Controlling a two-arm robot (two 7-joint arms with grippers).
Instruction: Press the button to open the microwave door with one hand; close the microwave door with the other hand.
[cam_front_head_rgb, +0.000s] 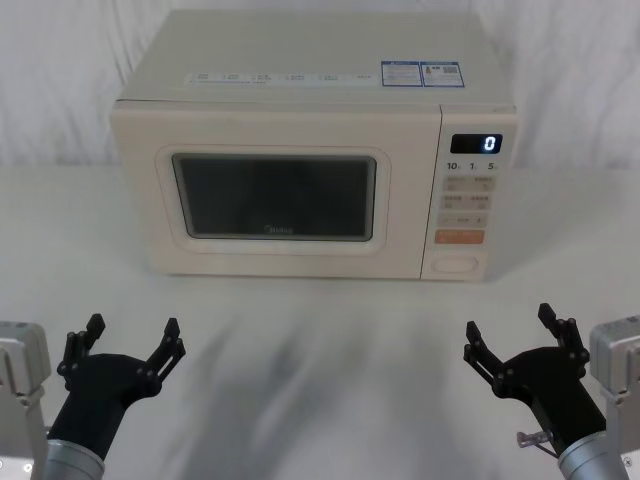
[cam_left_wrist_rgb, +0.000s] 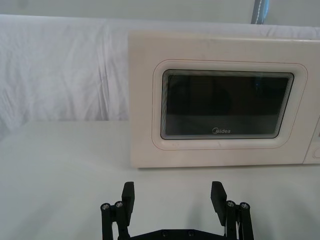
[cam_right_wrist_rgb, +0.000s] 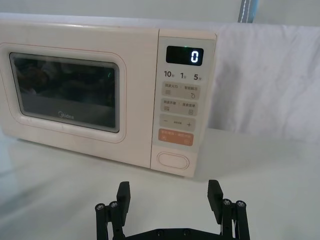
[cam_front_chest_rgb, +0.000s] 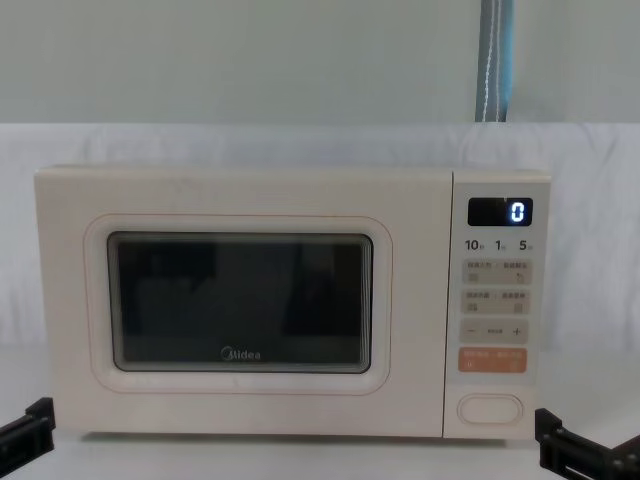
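The cream microwave (cam_front_head_rgb: 300, 90) stands at the back of the white table, its display showing "0". Its door (cam_front_head_rgb: 275, 195) with the dark window is shut flush (cam_front_chest_rgb: 240, 305). The wide oval button (cam_front_head_rgb: 455, 264) sits at the bottom of the key panel, under the orange key (cam_right_wrist_rgb: 173, 160) (cam_front_chest_rgb: 490, 408). My left gripper (cam_front_head_rgb: 130, 340) hovers open near the table's front left, well short of the door (cam_left_wrist_rgb: 172, 192). My right gripper (cam_front_head_rgb: 510, 335) hovers open at the front right, in line with the key panel and apart from it (cam_right_wrist_rgb: 170, 192).
White cloth covers the table (cam_front_head_rgb: 320, 330) and the wall behind. Free table surface lies between the grippers and the microwave front. A blue-grey strap (cam_front_chest_rgb: 495, 60) hangs behind the microwave.
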